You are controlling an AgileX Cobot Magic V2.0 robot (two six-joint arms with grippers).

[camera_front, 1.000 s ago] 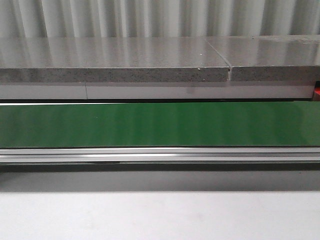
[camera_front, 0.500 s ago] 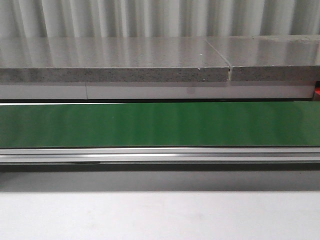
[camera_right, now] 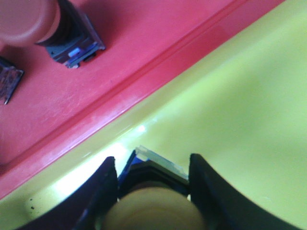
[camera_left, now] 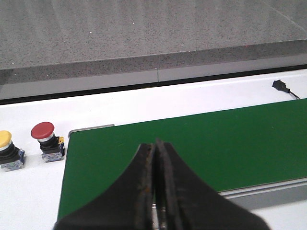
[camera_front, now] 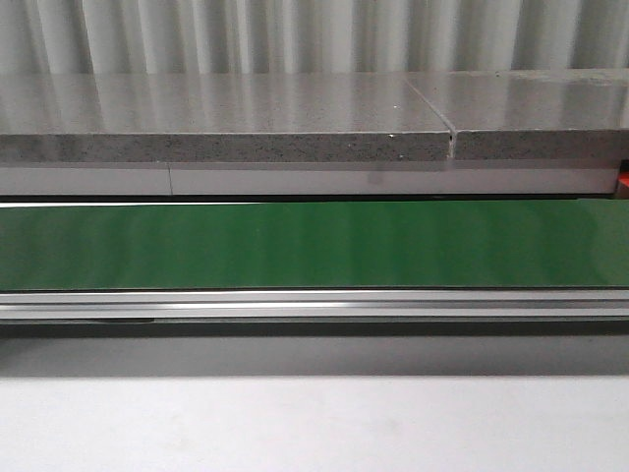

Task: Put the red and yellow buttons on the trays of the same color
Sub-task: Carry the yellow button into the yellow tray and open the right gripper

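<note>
In the right wrist view my right gripper (camera_right: 152,162) is shut on a yellow button (camera_right: 153,211), holding its dark blue base between both fingers just over the yellow tray (camera_right: 240,96). The red tray (camera_right: 72,110) lies beside it, with a red button (camera_right: 36,19) standing in it. In the left wrist view my left gripper (camera_left: 156,143) is shut and empty above the green belt (camera_left: 216,143). A red button (camera_left: 44,139) and a yellow button (camera_left: 7,148) stand on the white table beyond the belt's end. Neither gripper shows in the front view.
The front view shows the green conveyor belt (camera_front: 314,244), its metal rail (camera_front: 314,305) and a grey stone counter (camera_front: 226,118) behind. The corner of another button base (camera_right: 7,81) sits in the red tray. A small black connector (camera_left: 280,86) lies on the white table.
</note>
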